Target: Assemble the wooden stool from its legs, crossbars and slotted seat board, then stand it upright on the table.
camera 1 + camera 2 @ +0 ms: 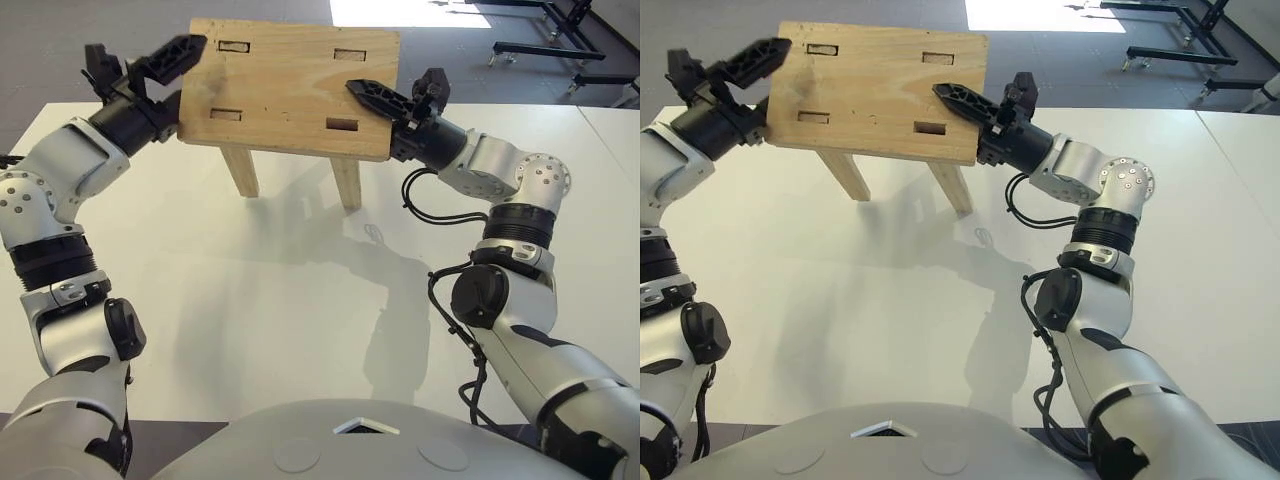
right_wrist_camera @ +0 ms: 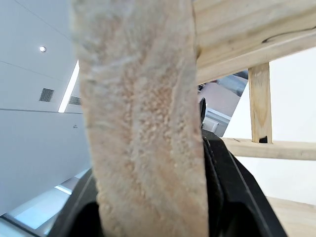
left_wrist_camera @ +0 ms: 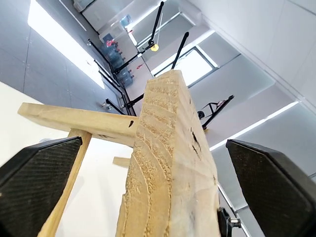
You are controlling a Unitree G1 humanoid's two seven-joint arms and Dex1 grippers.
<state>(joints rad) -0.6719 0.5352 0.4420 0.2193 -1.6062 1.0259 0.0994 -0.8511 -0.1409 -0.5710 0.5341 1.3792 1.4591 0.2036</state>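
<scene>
1. Looking out over the white table [image 1: 250, 330], I had both arms held forward to the stool [image 1: 285, 140], which was toward the table's far side.
2. My right claw [image 1: 375, 108] pinched the right edge of the seat board [image 1: 290, 80], one finger on top and the other beneath. The wrist view showed the wood held tight between them.
3. My left claw [image 1: 185, 75] was spread around the board's far left corner. Its fingers stood off the wood on both sides, so it gripped nothing.
4. The stool was in one piece, seat up. Four slots [image 1: 234, 46] showed in the board, two legs [image 1: 240, 172] stood under its near edge, and a crossbar [image 2: 269, 148] joined the legs below.
5. I judged the assembly done. What remained, as I saw it, was settling the stool squarely and releasing my right claw. I could not tell whether every foot already rested on the table.
</scene>
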